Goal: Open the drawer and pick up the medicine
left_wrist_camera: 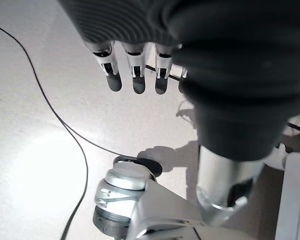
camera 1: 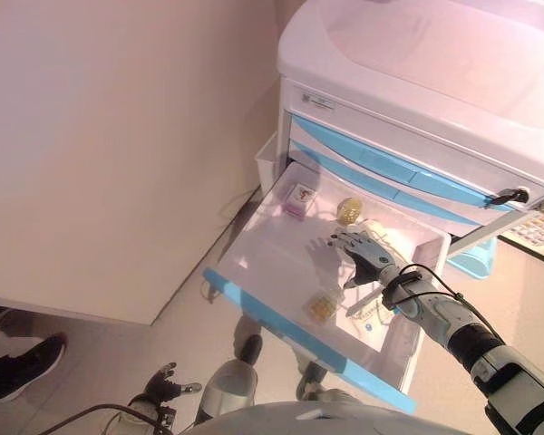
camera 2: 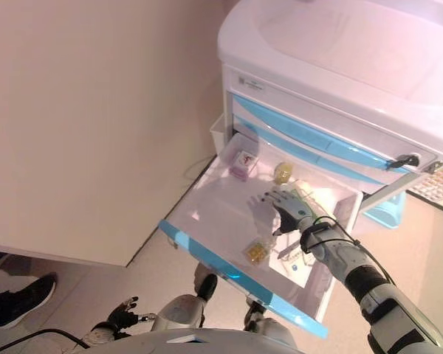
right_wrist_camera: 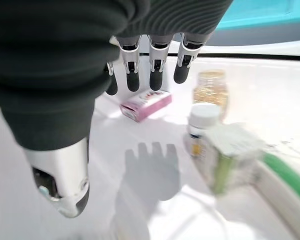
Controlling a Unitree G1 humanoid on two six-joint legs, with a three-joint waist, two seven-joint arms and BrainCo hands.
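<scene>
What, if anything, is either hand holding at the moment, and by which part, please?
Nothing is held. The right hand hovers open over the open drawer; the left hand hangs open near the floor.

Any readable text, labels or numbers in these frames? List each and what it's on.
None can be read.
Sticker on the cabinet front: print too small.
Pink box in the open drawer: a mark on top, too small; side print blurred in the right wrist view.
Amber jar, white-capped bottle, green-white box: labels blurred.
Keypad-like panel by the cabinet: unreadable.
</scene>
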